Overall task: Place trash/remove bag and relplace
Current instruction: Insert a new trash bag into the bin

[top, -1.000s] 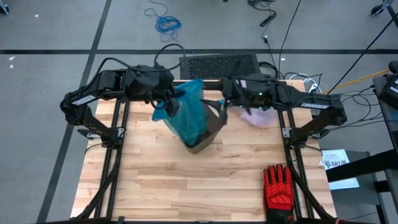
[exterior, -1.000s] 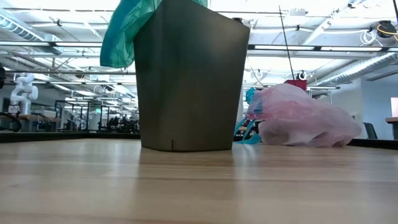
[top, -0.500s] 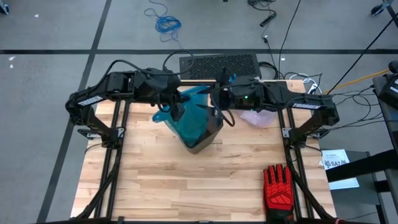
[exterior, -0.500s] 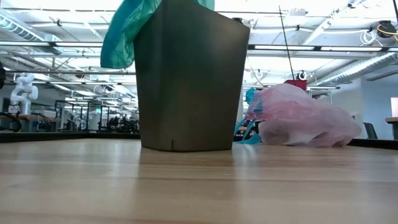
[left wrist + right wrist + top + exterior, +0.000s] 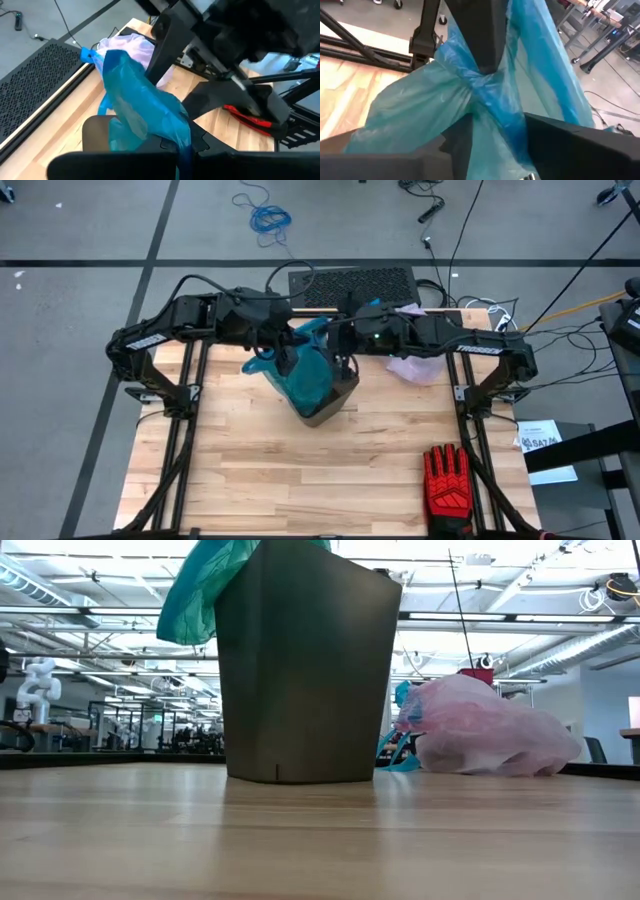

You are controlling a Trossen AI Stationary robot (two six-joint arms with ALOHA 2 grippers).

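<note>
A dark bin [image 5: 330, 398] stands upright on the wooden table [image 5: 300, 470]; it also shows in the low view [image 5: 305, 670]. A translucent teal-green bag [image 5: 305, 372] sits in it, with part of the bag draped over the bin's rim [image 5: 200, 590]. My left gripper [image 5: 283, 358] is shut on that bag above the bin's left side. My right gripper [image 5: 346, 366] is open at the bin's right side, and bag film [image 5: 492, 125] lies between its fingers. The pinkish bag [image 5: 415, 366] with a blue drawstring lies on the table at the far right [image 5: 485, 730]. No loose trash shows. My left gripper pinches a gathered, twisted part of the teal bag's rim [image 5: 183, 150] between its two fingers, coming from the table's left and slanting down. The right wrist view shows the film bunched at its fingertip [image 5: 481, 80]. The bag rises above the bin and hangs into it.
A red-and-black work glove [image 5: 447, 478] lies near the table's front right corner. The two arms stand close together over the bin. A black grille mat [image 5: 352, 285] lies beyond the far edge. The near half of the table is bare wood.
My right gripper has shifted a little toward the table's left, at the bin's right side, and the teal bag lies between its fingers. My left gripper has shifted a little right and toward the near edge with the bag's rim. The bin and the pinkish bag have stayed put.
</note>
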